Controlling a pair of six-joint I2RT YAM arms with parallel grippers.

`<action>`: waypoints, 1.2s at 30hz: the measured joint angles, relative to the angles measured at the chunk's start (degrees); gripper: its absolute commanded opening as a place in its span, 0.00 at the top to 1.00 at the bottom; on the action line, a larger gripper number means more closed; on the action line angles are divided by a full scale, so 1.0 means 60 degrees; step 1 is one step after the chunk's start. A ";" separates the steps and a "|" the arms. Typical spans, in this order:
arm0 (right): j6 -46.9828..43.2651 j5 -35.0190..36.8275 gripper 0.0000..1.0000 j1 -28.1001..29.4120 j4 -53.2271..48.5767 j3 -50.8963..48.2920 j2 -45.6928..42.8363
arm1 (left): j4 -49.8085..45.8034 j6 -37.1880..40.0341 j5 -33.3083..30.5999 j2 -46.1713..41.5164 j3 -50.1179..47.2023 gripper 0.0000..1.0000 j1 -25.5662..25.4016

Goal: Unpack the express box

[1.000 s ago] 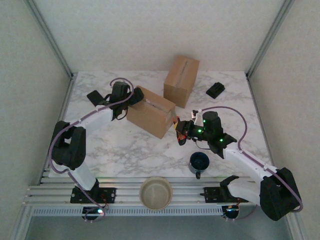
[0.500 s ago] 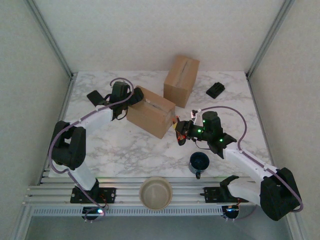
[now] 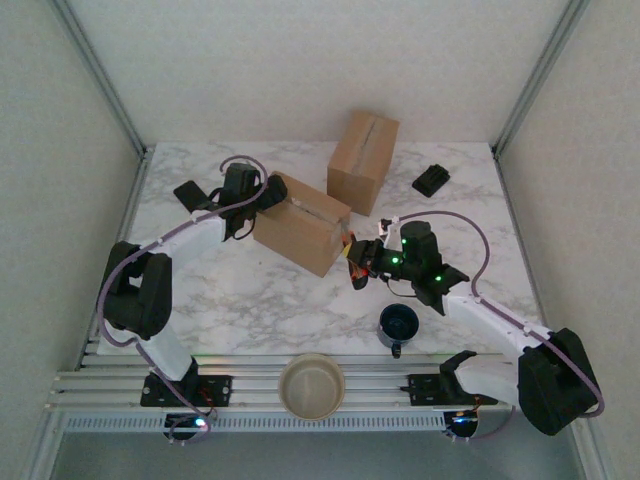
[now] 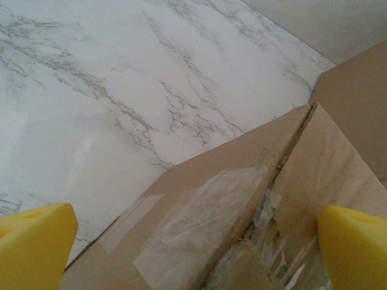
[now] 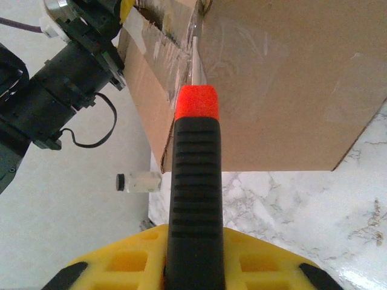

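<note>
My right gripper's yellow fingers (image 5: 242,238) are pinching the black-handled, red-tipped cutter (image 5: 195,199); I'm inching it into the brown cardboard box's (image 5: 290,78) taped seam, left fingers (image 4: 33,241) gaping.

The left gripper (image 3: 266,194) sits at the left end of the box (image 3: 300,225). The right gripper (image 3: 357,264) holds a knife (image 3: 350,245) at its right end. A second box (image 3: 362,160) stands behind, with a mug (image 3: 398,324) and a bowl (image 3: 311,385) nearer the bases.

White marble tabletop (image 3: 260,300), grey veins. Plain pale walls (image 3: 300,60) close it in on three sides. Soft, even light.
</note>
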 measured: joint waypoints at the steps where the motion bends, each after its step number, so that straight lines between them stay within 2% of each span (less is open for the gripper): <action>1: 0.0047 0.0015 1.00 0.0022 0.0044 0.0000 0.0018 | 0.0004 0.0000 -0.0004 0.0004 0.0000 0.00 0.0000; 36: 0.1606 0.1045 1.00 0.1111 0.2033 -0.0903 0.0106 | 0.0040 0.0018 -0.0076 0.0189 0.0146 0.00 0.0011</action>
